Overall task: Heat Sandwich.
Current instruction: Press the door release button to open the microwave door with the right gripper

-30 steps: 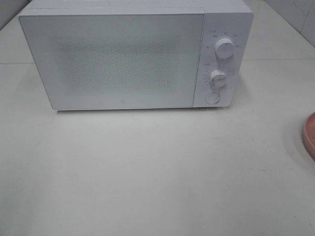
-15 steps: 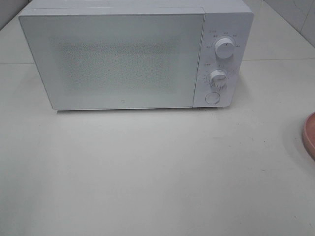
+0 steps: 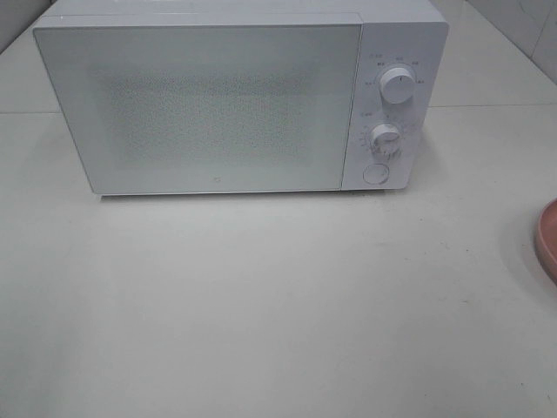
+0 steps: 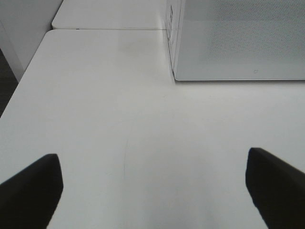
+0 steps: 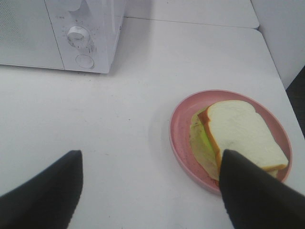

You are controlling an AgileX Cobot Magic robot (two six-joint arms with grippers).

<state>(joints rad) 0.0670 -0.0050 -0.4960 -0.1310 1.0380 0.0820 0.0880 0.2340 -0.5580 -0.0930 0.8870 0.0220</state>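
Gaping wide, holding nothing: black right gripper (image 5: 150,191), black left gripper (image 4: 152,186) likewise. Near the right, pale layered bread sandwich (image 5: 240,133) lying on round pink plate (image 5: 177,129). Risks shedding layers if pinched off-centre; no loading possible with boxy white microwave (image 3: 209,104) shut.

Microwave (image 3: 218,104) at back of counter (image 3: 261,305), door shut: flat front bars way into cavity. Knobs (image 3: 398,87) and round button (image 3: 375,173) on its right panel unobstructed from front. Broad bare counter before microwave, room for both arms. Pink plate (image 5: 183,143) with sandwich (image 5: 238,133) near counter's right edge, well apart from microwave; free lane between. Left pincer (image 4: 152,188) spread wide over bare counter. Right pincer (image 5: 150,191) spread wide, one finger overlapping plate's near side.
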